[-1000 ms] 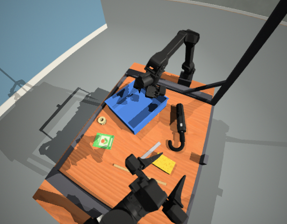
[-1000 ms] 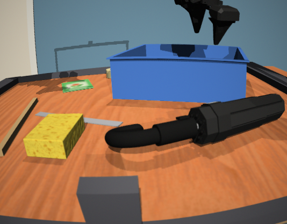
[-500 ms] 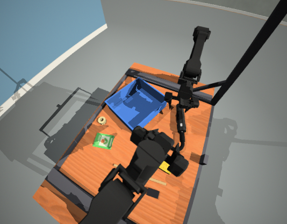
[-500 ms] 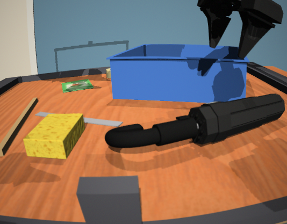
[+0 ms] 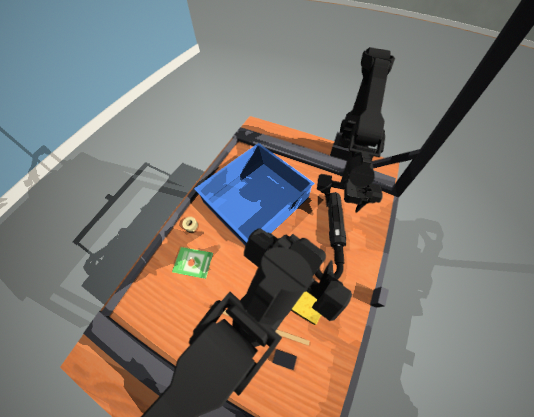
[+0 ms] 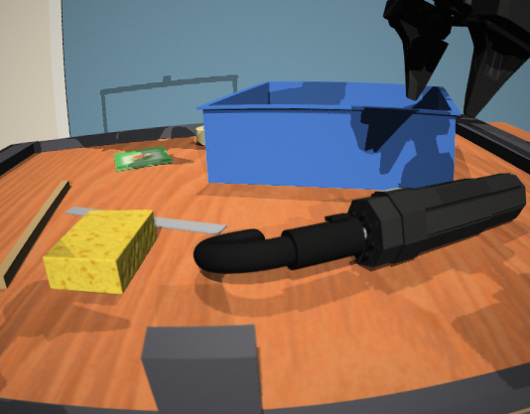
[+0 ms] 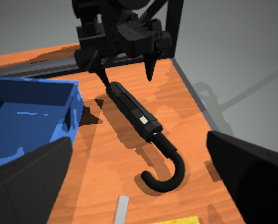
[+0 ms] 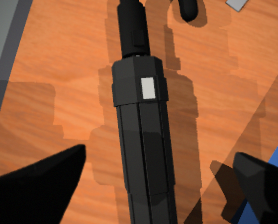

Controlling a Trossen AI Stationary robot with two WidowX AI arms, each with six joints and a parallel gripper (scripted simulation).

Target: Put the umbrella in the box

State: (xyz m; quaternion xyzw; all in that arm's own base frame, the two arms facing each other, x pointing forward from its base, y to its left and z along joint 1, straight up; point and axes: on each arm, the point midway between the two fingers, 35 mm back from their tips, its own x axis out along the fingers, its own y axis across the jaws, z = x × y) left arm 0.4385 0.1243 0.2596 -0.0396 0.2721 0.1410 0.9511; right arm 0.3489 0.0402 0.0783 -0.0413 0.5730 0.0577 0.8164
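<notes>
The black folded umbrella [image 5: 336, 221] [image 6: 227, 254] lies flat on the wooden table to the right of the blue storage box [image 5: 254, 193], apart from it, with its curved handle towards the near end. The box is upright and holds nothing. My right gripper [image 6: 443, 100] is open and hangs above the umbrella's canopy end; in the right wrist view its fingers straddle the umbrella [image 8: 145, 145] without touching. My left gripper [image 5: 331, 291] is open and empty above the handle end, looking along the umbrella [image 7: 142, 120] towards the right gripper [image 7: 127, 75].
A yellow sponge [image 6: 100, 249], a grey ruler [image 6: 188, 224] and a wooden stick [image 6: 29, 234] lie near the handle. A green packet [image 5: 192, 262] and a tape roll [image 5: 190, 224] lie left of the box. A grey block [image 6: 202, 368] stands at the table edge.
</notes>
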